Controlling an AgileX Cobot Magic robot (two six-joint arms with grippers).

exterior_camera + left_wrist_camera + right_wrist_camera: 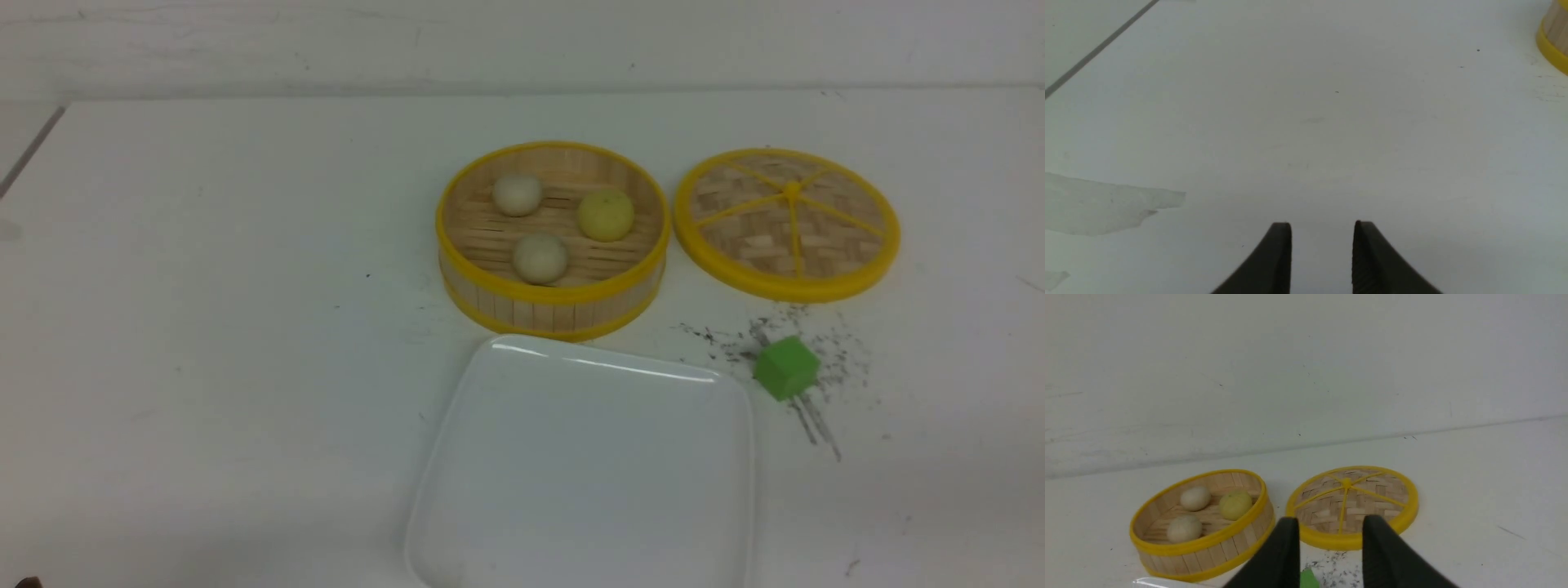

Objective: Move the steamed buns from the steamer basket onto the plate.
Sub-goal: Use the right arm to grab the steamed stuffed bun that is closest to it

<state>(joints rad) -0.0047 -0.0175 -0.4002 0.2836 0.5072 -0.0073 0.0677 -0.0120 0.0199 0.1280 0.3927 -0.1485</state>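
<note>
Three steamed buns [540, 258] lie inside the steamer basket [555, 314]; the plate [588, 465] sits just in front of it. They look light, smooth and prone to rolling, so pinch each gently across its middle. The left tool [1323, 228] and right tool [1331, 522] are both released and hold nothing.

You are seeing a woven lid [789, 222] with yellow spokes lying flat at the right of centre in the front frame. Below it, a green cube [785, 367] is sitting among dark specks [722, 341] on the white table [204, 327].
</note>
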